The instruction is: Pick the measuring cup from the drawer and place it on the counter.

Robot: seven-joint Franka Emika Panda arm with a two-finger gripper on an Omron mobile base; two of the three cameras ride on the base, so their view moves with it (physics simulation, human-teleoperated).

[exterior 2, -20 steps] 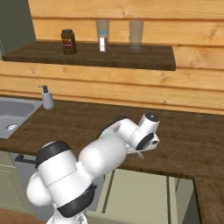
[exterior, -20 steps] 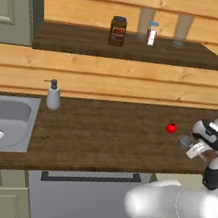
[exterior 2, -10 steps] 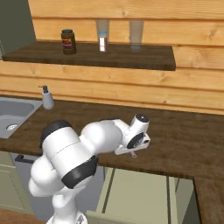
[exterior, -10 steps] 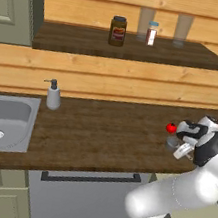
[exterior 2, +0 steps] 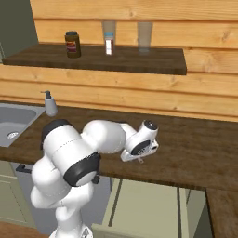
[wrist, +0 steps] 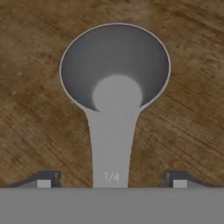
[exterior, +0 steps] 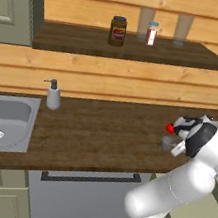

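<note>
While the arm shifts left along the dark brown wood-grain counter (exterior: 101,135), the small grey metal measuring cup (wrist: 114,70) now sits low over it.
Gripper (wrist: 112,181) fingertips stand apart, clear of the handle (marked 1/4): cup looks released, placement nearly complete.

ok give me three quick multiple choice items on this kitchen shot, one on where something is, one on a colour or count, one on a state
1. Where is the measuring cup?
A. in the sink
B. over the counter, near the tomato
C. on the wall shelf

2. What colour is the soap dispenser?
A. white
B. red
C. black

3. How do the fingertips of the gripper stand?
A. pressed together with nothing between
B. folded out of the hand view
C. spread apart, either side of the cup's handle with gaps

Key: 1 B, wood grain lies under the cup in the hand view and the red tomato sits beside it in the left base view. 2 A, it stands pale by the sink. 3 C, counter shows between each tip and the handle.
</note>
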